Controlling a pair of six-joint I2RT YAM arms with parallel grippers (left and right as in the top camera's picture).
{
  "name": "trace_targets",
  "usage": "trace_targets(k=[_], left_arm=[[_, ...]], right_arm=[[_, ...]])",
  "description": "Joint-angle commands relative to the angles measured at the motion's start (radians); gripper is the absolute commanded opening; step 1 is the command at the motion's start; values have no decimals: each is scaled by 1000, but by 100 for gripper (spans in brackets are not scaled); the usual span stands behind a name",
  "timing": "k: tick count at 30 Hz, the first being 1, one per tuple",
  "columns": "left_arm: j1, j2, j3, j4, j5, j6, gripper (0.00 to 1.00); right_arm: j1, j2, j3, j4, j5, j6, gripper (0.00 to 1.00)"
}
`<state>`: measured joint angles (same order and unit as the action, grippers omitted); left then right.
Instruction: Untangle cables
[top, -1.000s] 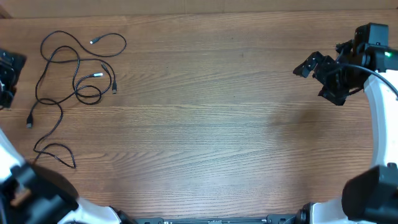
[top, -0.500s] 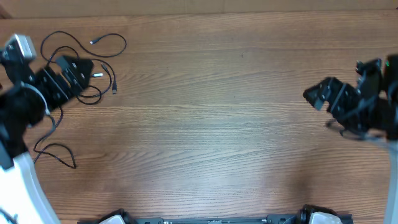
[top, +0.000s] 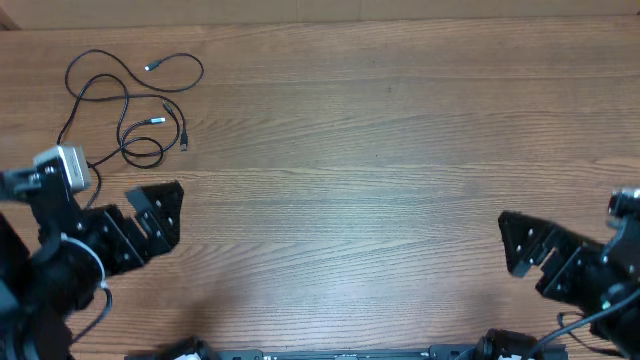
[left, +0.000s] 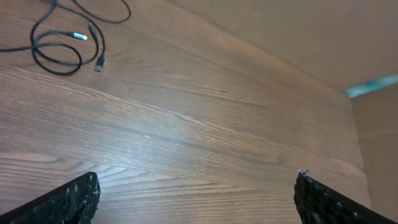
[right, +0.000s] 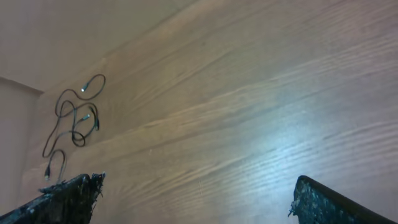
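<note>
Far left on the brown wood-grain table (top: 380, 150): thin black cables (top: 122, 125) with small silver-tipped plugs, lying flat in loose overlapping loops, one small tight coil among them, several plug ends lying free. Held by nothing, touched by nothing.

High above the front-left of the table: black two-finger left gripper (top: 160, 215), reaching out from the left arm and angled toward the table's middle. Fingers spread wide, only bare wood between them. Well apart from the cables, on the near side of them. In the left wrist view, the coil and two plugs at the upper left, far beyond the textured black fingertips (left: 81, 193) at the bottom corners.

High above the front-right: black two-finger right gripper (top: 510, 243), pointing leftward across the table, arm folded back toward the front edge. Jaws likewise fully apart and empty. In the right wrist view, the cables small at the far left, with the whole width of the table between.
</note>
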<state>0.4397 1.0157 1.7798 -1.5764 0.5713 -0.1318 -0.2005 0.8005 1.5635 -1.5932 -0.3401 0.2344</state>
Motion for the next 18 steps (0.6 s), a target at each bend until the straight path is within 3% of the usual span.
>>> trace_targets(k=[1, 5, 18], left_arm=[[-3, -9, 15, 2, -6, 39, 100], [-3, -6, 15, 2, -6, 39, 100], [-3, -3, 15, 2, -6, 39, 100]], right_arm=[[5, 3, -9, -32, 14, -7, 100], [5, 3, -9, -101, 14, -7, 100], [5, 3, -9, -100, 14, -7, 100]])
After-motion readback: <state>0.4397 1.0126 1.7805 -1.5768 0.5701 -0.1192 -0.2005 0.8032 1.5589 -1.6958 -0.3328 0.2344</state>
